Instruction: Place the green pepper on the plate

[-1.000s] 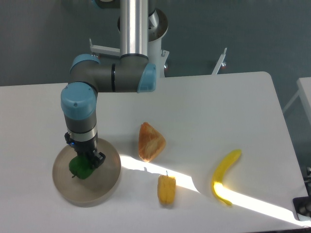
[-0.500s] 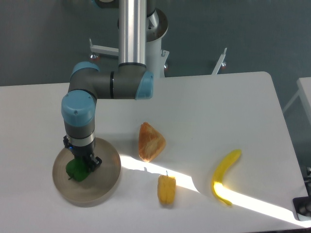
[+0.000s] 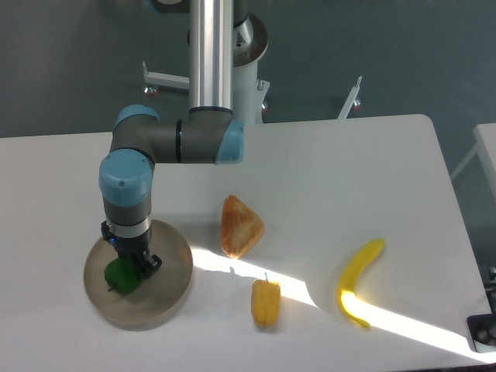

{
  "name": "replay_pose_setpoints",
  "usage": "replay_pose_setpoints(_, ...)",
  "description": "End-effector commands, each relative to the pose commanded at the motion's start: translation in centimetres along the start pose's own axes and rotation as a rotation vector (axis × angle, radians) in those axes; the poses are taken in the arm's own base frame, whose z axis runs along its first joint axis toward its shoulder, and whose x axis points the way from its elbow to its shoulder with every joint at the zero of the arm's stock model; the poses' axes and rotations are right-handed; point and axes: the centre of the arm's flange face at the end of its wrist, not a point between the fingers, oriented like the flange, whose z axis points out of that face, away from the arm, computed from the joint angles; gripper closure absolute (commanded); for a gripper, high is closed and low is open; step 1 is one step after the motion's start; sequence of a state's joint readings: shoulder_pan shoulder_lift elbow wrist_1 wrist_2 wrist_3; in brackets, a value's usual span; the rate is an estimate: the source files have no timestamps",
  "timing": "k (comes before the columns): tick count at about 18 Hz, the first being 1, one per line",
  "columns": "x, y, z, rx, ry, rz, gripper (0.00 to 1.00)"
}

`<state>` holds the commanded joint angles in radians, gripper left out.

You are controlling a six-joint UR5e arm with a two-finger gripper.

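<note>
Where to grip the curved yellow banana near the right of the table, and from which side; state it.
Grip the curved yellow banana across its thick middle, coming straight down from above. It lies flat on the white table with open space on both sides, so the tool's fingers can likely straddle its narrow width.

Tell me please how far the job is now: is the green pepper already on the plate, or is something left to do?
Nearly done. The green pepper is over the plate, inside its rim, so carrying looks finished. In hand: the gripper is right at the pepper; whether its fingers are closed on it cannot be told. Left: release if needed, and lift the arm away. The banana is not involved.
</note>
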<state>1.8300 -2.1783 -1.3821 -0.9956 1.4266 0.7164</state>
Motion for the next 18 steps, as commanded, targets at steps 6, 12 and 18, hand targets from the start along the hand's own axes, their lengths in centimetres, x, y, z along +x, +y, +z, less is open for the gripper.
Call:
replay_pose_setpoints(6,0.0,0.0,-0.5,0.006,-0.003,-0.001,0.00)
replay_pose_setpoints(12,0.0,0.1,-2.9,0.028,-0.020,-0.009,0.00)
replay_pose_setpoints(18,-3.9,3.0,-8.2,0.058,-0.087,-0.068,0.00)
